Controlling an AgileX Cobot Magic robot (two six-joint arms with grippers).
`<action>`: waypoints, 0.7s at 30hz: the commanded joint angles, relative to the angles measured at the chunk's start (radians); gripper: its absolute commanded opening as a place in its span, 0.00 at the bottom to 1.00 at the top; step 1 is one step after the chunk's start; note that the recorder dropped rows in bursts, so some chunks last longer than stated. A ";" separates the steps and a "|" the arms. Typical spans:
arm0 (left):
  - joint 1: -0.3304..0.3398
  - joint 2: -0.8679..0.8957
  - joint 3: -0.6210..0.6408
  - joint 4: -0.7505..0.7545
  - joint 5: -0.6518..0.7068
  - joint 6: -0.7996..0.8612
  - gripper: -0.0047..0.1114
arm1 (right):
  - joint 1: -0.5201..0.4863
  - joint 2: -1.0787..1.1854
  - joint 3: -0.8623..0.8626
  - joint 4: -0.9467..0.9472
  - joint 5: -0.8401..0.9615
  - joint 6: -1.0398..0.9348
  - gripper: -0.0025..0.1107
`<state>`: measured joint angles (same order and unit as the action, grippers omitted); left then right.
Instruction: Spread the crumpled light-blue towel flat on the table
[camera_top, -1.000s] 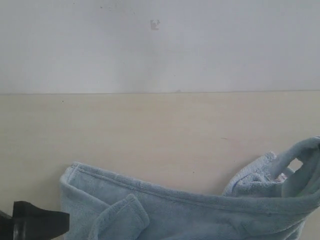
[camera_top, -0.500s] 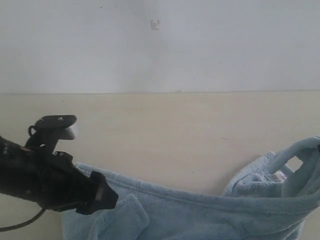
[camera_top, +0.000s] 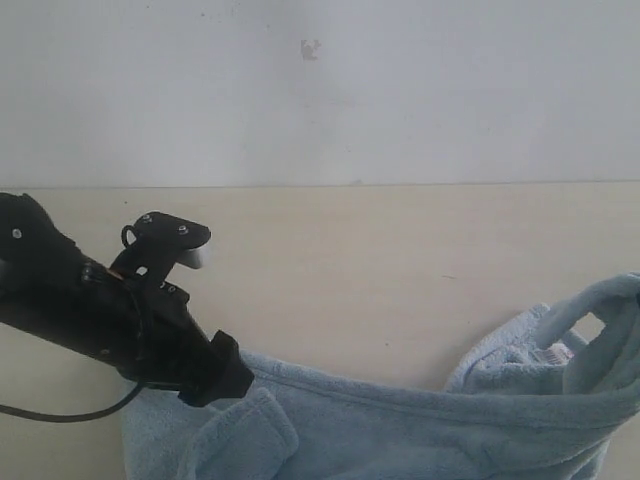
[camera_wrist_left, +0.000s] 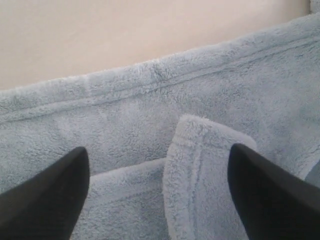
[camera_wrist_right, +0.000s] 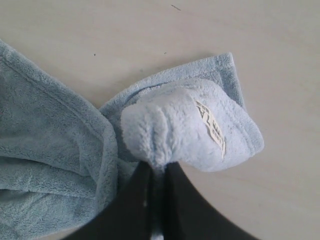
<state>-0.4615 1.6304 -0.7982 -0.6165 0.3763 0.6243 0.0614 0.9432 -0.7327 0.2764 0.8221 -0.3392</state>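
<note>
Left gripper (camera_wrist_left: 159, 152) gapes wide over the towel (camera_top: 400, 425) (holding nothing); right gripper (camera_wrist_right: 158, 170) pinches a bunched fold.

— What stands at the back?

— A plain wall (camera_top: 320, 100), whitish-grey and matte, with one small dark mark (camera_top: 310, 48) high up (scuff or scrap of tape, too small to tell).

— And under it?

— The table (camera_top: 400, 250), pale beige with a faint wood look. It meets the wall along a straight, level line.

— The light?

— Soft and even across both surfaces, slightly hazy, the wall a touch cooler than the tabletop.
</note>
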 joint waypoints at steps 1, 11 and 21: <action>-0.001 0.023 -0.006 -0.001 0.009 0.042 0.66 | -0.001 -0.004 0.002 0.001 -0.010 -0.011 0.02; -0.001 0.087 -0.006 -0.258 0.055 0.286 0.66 | -0.001 -0.004 0.002 0.001 -0.010 -0.011 0.02; -0.001 0.161 -0.006 -0.428 0.066 0.452 0.66 | -0.001 -0.004 0.002 0.001 -0.012 -0.011 0.02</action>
<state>-0.4615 1.7708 -0.7997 -0.9984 0.4316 1.0345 0.0614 0.9432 -0.7327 0.2764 0.8221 -0.3392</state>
